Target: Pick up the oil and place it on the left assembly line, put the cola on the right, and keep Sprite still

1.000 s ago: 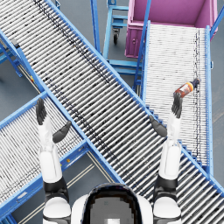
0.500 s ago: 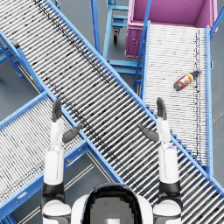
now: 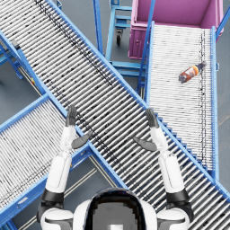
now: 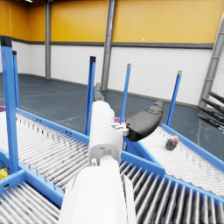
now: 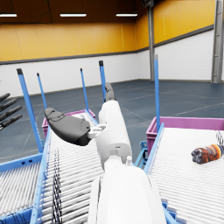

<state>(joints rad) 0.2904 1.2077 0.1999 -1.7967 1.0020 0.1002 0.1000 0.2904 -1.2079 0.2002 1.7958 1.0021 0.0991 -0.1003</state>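
Cola [image 3: 191, 72] lying on R conveyor [image 3: 179, 112], well apart from R hand [image 3: 152, 132]

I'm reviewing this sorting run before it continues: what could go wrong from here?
The bottle lies on its side on the right line rollers, so it may roll, perhaps toward the pink bin. The left hand and right hand are open over the middle conveyor, too far off to stop it.
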